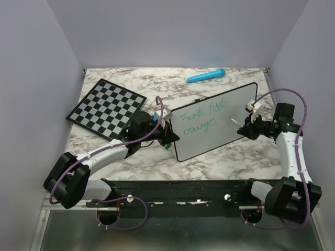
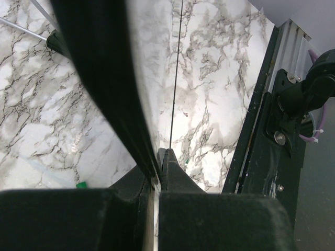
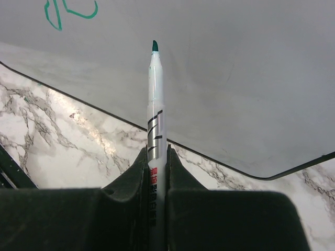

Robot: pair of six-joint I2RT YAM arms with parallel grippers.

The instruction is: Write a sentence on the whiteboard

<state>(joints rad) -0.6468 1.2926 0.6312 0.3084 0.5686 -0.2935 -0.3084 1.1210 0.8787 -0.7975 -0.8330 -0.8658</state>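
Observation:
The whiteboard (image 1: pixel 209 140) is held slanted over the marble table, with the sentence (image 1: pixel 203 118) on it in two lines of teal-green scrawl. My left gripper (image 1: pixel 168 134) is shut on the board's left edge. In the left wrist view the black frame of the whiteboard (image 2: pixel 104 78) runs edge-on into the left gripper (image 2: pixel 158 157). My right gripper (image 1: pixel 244 128) is shut on a white marker (image 1: pixel 234 123), whose green tip points at bare board right of the second line. In the right wrist view the marker (image 3: pixel 156 104) stands straight up from the right gripper (image 3: pixel 156 151) over the whiteboard (image 3: pixel 235 78). Whether the tip touches I cannot tell.
A black-and-white chessboard (image 1: pixel 107 108) lies at the back left, near the left arm. A blue cylindrical object (image 1: pixel 205 76) rests behind the whiteboard. A small green piece (image 1: pixel 168 147) sits under the left gripper. The black mounting rail (image 1: pixel 172 191) runs along the near edge; grey walls enclose the table.

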